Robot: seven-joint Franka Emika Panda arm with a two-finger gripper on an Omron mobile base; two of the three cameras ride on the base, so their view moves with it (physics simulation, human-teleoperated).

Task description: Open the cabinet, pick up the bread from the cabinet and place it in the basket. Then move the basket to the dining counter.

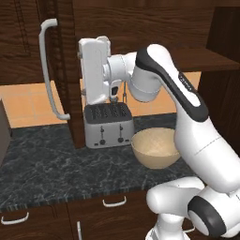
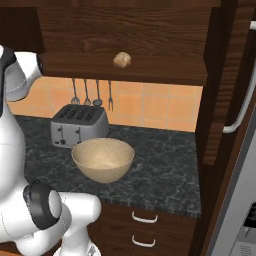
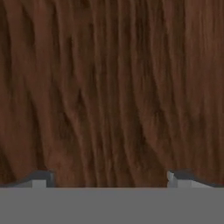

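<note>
The dark wood cabinet (image 2: 150, 30) stands open, its left door (image 1: 70, 56) with a curved silver handle (image 1: 49, 70) swung out. A small tan bread (image 2: 122, 60) rests on the cabinet's bottom shelf. Below it on the black counter sits the round beige basket (image 2: 102, 159), also seen in the left base view as the basket (image 1: 155, 147). My white hand (image 1: 95, 70) is raised beside the open left door, above the toaster. My gripper (image 3: 110, 177) is open, fingertips (image 3: 41, 177) wide apart, facing wood grain at close range with nothing between them. The dining counter is out of view.
A silver four-slot toaster (image 1: 108, 124) stands left of the basket on the black marbled counter (image 1: 42, 164). Utensils (image 2: 92, 92) hang on the orange tiled wall. The right cabinet door's handle (image 2: 240, 110) juts out at the right. Drawers (image 2: 145, 217) lie under the counter.
</note>
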